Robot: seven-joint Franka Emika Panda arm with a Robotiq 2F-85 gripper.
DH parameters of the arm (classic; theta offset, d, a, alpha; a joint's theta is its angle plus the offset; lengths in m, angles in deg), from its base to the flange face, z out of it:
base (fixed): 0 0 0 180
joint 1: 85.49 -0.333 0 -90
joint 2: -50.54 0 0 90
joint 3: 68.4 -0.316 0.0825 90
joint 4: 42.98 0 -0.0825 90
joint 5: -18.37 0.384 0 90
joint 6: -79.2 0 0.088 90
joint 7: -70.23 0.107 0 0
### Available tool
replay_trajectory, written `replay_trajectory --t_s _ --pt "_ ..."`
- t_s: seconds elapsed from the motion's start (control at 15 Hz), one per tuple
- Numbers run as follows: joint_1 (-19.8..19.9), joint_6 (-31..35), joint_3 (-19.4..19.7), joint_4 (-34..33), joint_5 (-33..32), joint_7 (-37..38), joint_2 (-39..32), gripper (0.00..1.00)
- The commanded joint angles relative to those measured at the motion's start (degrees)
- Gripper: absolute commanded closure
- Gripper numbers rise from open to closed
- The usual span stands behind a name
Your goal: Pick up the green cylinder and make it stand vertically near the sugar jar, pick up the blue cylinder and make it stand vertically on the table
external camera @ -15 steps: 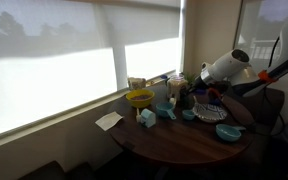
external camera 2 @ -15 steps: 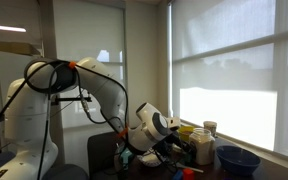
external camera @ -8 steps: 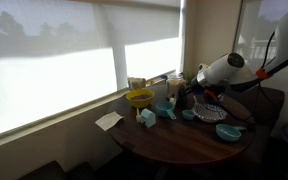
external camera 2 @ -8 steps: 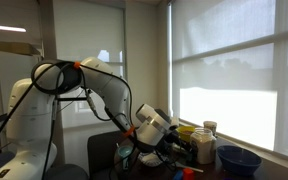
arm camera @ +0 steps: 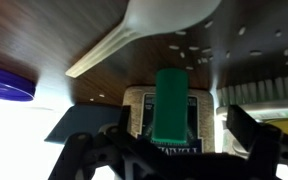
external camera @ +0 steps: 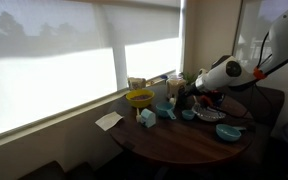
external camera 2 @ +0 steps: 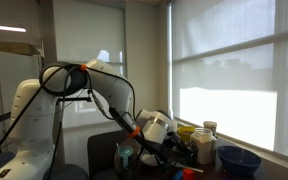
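Observation:
In the wrist view, which stands upside down, the green cylinder (arm camera: 170, 105) stands upright on the dark wooden table (arm camera: 54, 35), right in front of a labelled jar (arm camera: 206, 115), apparently the sugar jar. My gripper (arm camera: 182, 130) is open. Its dark fingers (arm camera: 242, 125) stand on either side of the cylinder with a gap on each side, not touching it. In both exterior views the gripper (external camera: 189, 93) (external camera 2: 172, 150) is low over the cluttered part of the table (external camera: 184, 150). The green cylinder is too small to pick out there. I cannot make out the blue cylinder in any view.
A white spoon (arm camera: 144, 25) lies on the table in front of the cylinder, and a purple rim (arm camera: 4, 85) shows at the left. A yellow bowl (external camera: 139, 98), teal cups, jars (external camera 2: 202, 145), a blue bowl (external camera: 227, 131) and a paper note (external camera: 109, 120) crowd the window side.
The jaws have gone from shut to open, letting go of the green cylinder. The gripper has stayed low over the table.

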Motion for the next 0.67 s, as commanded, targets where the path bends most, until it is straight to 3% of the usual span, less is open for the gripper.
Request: replay_trajectory --t_s 0.0,0.6 --pt "0.4 -0.3 -0.6 -1.4 -4.5 7.1 0.5 0.00" --pt "2.1 5.2 1.6 -0.8 -0.9 1.2 3.5 0.00"
